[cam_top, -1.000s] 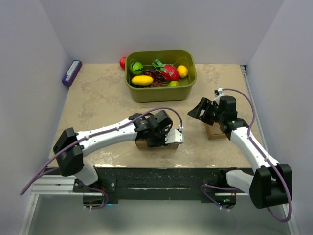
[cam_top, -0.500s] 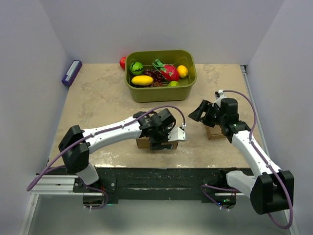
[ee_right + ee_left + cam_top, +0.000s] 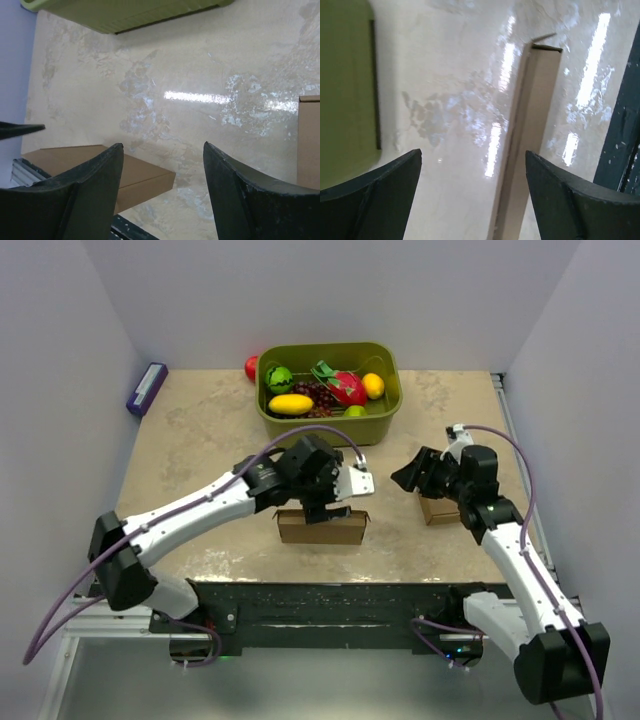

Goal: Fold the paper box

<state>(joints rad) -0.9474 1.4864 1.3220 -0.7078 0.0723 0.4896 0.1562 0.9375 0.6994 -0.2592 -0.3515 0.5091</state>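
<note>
Both grippers spread, holding nothing. Left gripper hovers over the box, which lies open on the table near its front edge. Right gripper is near a second box, apart from the first.

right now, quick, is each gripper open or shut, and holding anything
Left gripper: open, holding nothing.
Right gripper: open, holding nothing.
</note>
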